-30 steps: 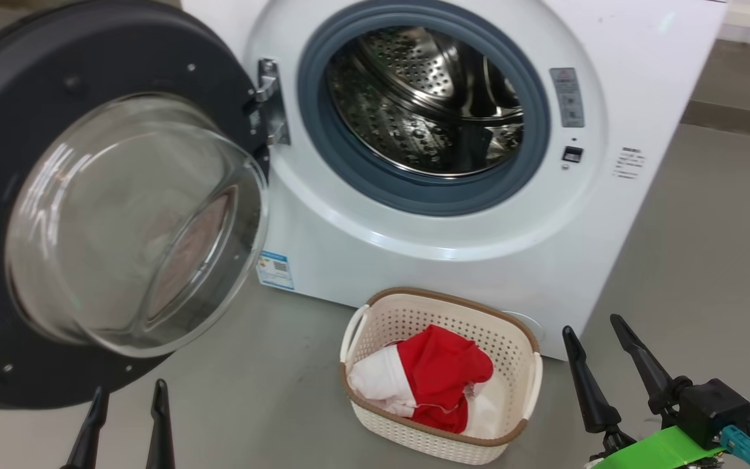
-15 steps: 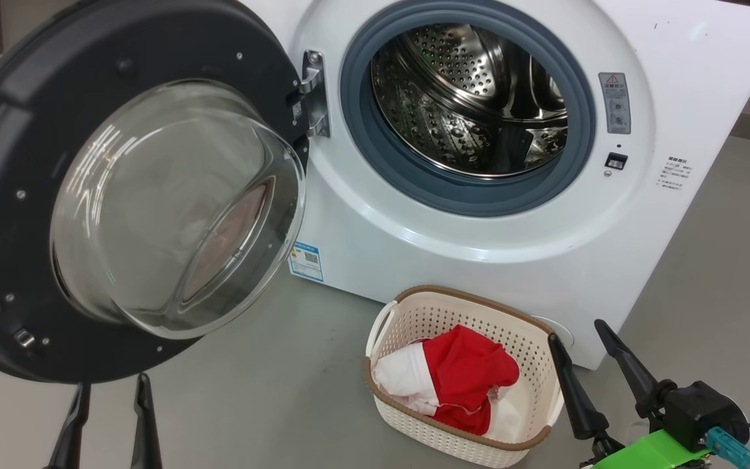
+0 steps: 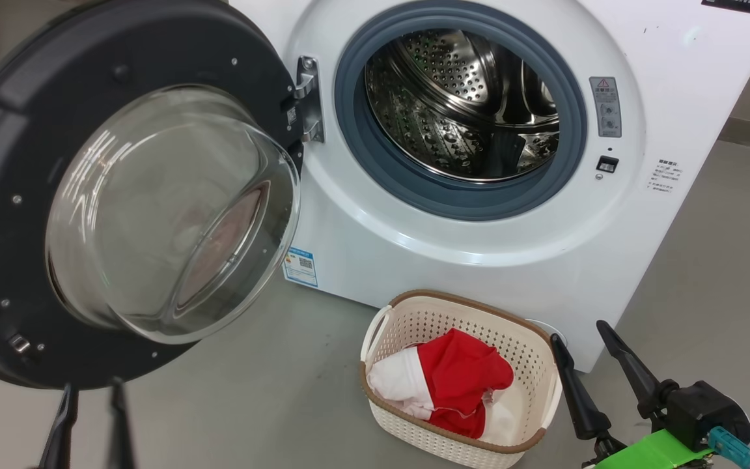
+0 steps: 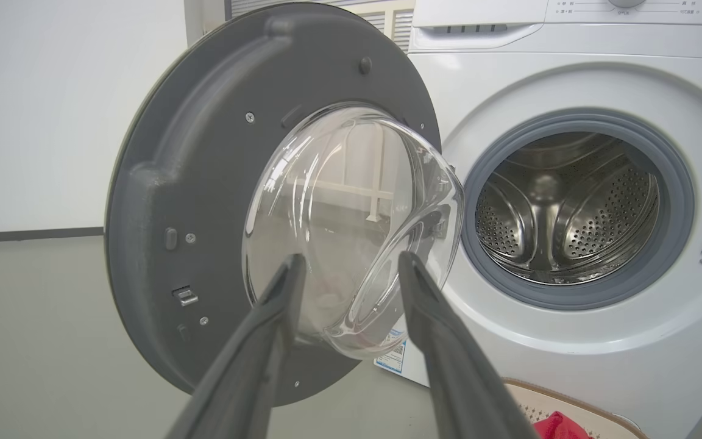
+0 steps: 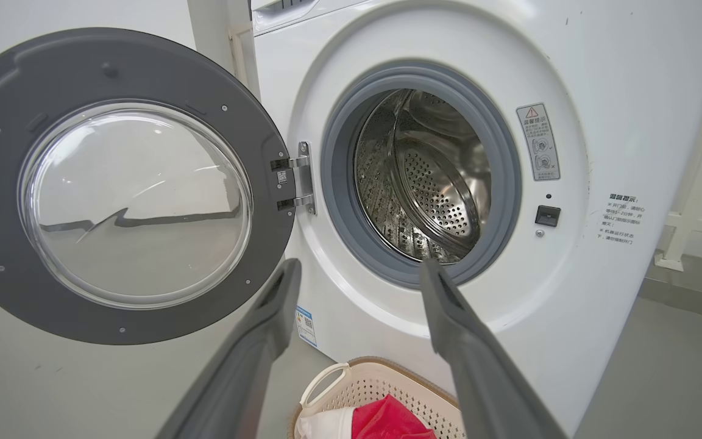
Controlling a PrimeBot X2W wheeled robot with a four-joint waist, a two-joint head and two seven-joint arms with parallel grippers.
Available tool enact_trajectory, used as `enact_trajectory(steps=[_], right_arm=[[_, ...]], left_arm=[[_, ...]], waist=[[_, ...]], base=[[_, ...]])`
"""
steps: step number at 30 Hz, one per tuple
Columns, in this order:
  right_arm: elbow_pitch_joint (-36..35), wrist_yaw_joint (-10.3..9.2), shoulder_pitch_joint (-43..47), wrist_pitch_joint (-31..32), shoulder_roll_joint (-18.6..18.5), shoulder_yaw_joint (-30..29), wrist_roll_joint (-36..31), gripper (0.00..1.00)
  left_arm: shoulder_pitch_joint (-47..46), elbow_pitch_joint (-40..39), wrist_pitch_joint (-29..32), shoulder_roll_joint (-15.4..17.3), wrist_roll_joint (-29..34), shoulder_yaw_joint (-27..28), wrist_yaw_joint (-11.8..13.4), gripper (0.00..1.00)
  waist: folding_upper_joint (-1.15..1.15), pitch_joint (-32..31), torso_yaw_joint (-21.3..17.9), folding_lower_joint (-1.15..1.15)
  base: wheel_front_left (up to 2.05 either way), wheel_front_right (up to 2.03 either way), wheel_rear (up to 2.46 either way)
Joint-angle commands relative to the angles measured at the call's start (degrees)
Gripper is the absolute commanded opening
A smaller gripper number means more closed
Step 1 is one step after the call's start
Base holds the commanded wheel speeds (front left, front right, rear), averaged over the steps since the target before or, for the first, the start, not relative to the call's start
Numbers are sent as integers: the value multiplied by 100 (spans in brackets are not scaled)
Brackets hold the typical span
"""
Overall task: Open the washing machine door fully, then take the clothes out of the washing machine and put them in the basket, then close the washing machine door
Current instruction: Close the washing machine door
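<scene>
Rt end effector (image 3: 577,331): blk fingers (image 3: 577,394), green bracket (image 3: 655,454), teal plug (image 3: 730,446).

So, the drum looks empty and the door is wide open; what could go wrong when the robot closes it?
The open left gripper points at the bulging glass of the washing machine door; pushing there, it may slide off the curve. The open right gripper is near the basket holding the red clothes; a careless move might knock it.
</scene>
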Motion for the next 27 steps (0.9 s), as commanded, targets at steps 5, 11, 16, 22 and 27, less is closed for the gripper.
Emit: enact_trajectory(steps=[5, 11, 16, 22, 27], right_arm=[[-166, 36, -109, -37, -101, 67, -2, 100], [-169, 36, -95, -37, -162, 73, -33, 100], [-127, 36, -106, -37, -218, 97, -66, 100], [-82, 36, -123, -37, -270, 117, -77, 100], [-48, 36, -170, -37, -342, 169, -81, 100]], left_arm=[[-938, -145, -69, 380, 54, 413, 121, 0], [-2291, 90, -34, 908, -252, 972, 276, 0], [-3216, 498, 49, 1383, -502, 1368, 372, 0], [-4340, 1937, 333, 1559, -1288, 1977, 605, 0], [-4979, 3167, 637, 1852, -1527, 2114, 692, 0]], waist=[[0, -21, -38, 0], [0, -26, -154, 0], [0, 12, -324, 0], [0, 79, -454, 0], [0, 131, -497, 0]], base=[[0, 0, 0], [0, 0, 0], [0, 0, 0], [0, 0, 0], [0, 0, 0]])
